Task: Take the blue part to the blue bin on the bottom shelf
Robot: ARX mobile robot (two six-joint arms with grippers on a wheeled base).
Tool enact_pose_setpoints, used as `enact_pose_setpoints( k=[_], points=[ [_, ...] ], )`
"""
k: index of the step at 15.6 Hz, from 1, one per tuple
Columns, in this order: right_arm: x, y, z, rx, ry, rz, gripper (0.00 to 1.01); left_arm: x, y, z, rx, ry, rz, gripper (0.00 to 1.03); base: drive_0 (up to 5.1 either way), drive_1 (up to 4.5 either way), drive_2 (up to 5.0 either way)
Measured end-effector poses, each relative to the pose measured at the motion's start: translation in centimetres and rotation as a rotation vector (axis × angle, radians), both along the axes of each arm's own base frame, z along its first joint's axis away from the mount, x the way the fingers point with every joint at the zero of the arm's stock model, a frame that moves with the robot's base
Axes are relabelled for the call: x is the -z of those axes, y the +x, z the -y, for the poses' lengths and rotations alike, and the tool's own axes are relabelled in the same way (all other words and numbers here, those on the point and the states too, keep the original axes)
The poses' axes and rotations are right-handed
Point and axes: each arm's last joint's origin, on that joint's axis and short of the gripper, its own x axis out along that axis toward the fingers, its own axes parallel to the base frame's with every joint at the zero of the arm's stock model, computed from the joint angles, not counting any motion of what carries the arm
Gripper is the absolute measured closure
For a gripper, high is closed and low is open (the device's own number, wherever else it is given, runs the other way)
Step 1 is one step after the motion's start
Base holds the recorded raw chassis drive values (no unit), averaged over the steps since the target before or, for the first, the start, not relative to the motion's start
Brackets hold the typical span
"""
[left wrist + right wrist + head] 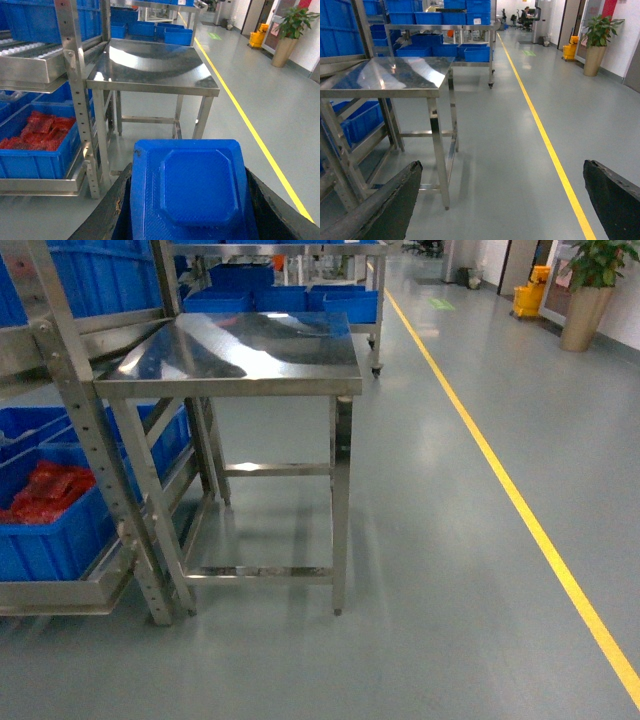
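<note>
Blue part (192,192): flat, octagonal raised centre | L end effector (192,210) grips it | R end effector (502,200) open

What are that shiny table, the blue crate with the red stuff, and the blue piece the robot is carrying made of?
The table looks like brushed stainless steel: it mirrors the ceiling lights. The blue bin seems moulded plastic, matte and evenly coloured; the red pouches inside look like crinkled plastic film. The blue part between the left fingers appears smooth glossy plastic.
</note>
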Motion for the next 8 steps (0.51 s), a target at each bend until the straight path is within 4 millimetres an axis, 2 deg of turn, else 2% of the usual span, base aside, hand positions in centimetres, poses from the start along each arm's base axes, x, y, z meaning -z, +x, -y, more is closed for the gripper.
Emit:
enact_pose_setpoints(
  k=[8],
  points=[
    [-0.02,0.00,0.00,0.000,0.000,0.002,0.03,-0.04,-0.01,0.00,0.000,-0.001,0.004,0.59,-0.1,4.02,-4.2]
  ],
)
